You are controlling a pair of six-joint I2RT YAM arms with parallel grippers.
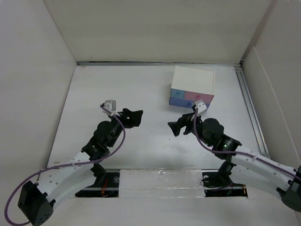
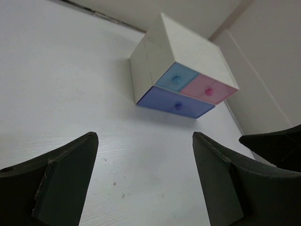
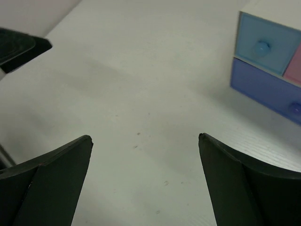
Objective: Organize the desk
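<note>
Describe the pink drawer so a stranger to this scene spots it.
At the back of the white desk, right of centre, stands a small white box. The pink drawer is in its top row, beside the light blue drawer, above the wide violet drawer; it is the only pink face.

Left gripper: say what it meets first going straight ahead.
Probably the drawer box, centred ahead of the left gripper; the right gripper sits aside. Whether it would graze the desk first is unclear; so is its exact tilt.
</note>
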